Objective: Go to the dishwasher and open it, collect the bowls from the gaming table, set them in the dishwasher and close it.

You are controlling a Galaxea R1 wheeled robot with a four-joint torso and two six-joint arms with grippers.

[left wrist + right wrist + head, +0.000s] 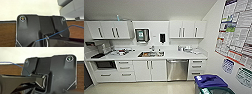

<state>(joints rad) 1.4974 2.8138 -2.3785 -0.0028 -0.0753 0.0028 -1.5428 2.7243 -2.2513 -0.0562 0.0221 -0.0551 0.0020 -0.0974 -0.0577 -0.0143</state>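
We're facing the kitchenette; dishwasher (177,70) sitting shut under the counter (184,55), right of the sink (150,54). Fingers' state: we can't tell.

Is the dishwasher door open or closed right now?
Closed. The dishwasher shows its steel front flush with the white cabinets, bar handle at the top, no racks showing.
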